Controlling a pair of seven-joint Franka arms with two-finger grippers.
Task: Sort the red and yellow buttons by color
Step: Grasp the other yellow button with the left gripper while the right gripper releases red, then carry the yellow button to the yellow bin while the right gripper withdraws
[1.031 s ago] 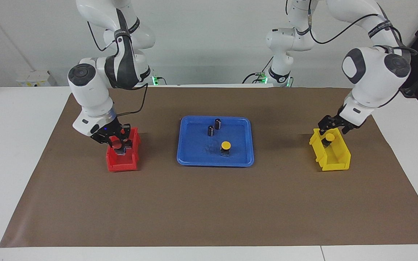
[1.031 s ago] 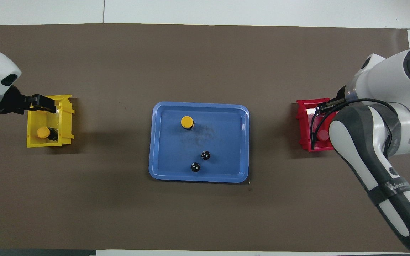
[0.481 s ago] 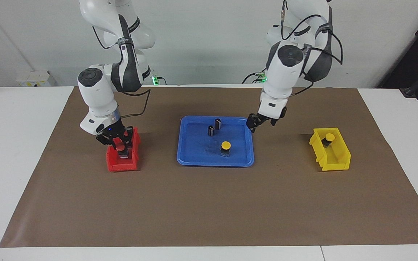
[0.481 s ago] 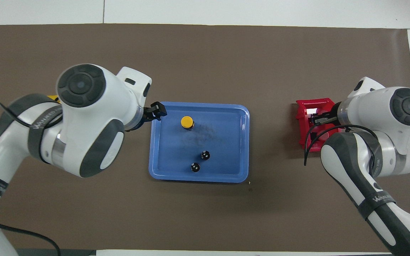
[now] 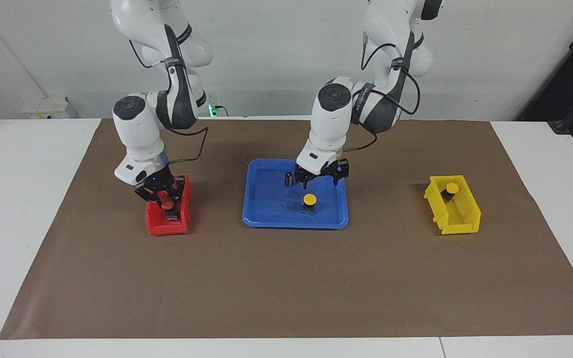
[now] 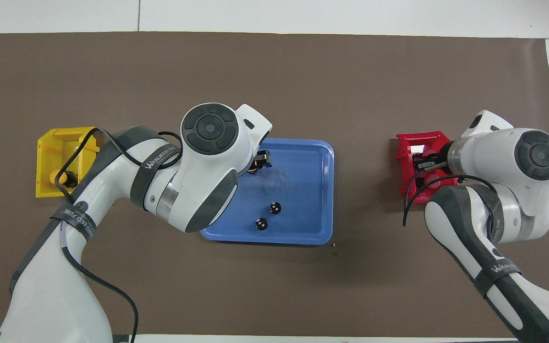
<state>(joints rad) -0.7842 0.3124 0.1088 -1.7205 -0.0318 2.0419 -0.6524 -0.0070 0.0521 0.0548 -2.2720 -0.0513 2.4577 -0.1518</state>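
1. Facing view: the left gripper [image 5: 322, 181] hangs with its fingers spread wide over the blue tray [image 5: 261, 219], just above the last yellow button [image 5: 309, 200] there and holding nothing. A second yellow button [image 5: 451, 188] already sits in the yellow bin [image 5: 458, 223] at the left arm's end of the table.
2. Facing view: the right gripper [image 5: 163, 195] is closed on a red button [image 5: 166, 204], holding it over the red bin [image 5: 167, 226]. Whether another red button lies in the bin I cannot tell.
3. Overhead view: the left arm hides most of the tray's yellow button; two black cylinders [image 6: 268, 215] stand in the tray nearer the robots. The right gripper [image 6: 422, 164] sits over the red bin [image 6: 405, 143].
4. Step in hand, as I judge it: picking the last yellow button and dropping off a red one.
5. Next, the left gripper should lower straight around the cap, clear of the cylinders, and close; the right should open over its bin.
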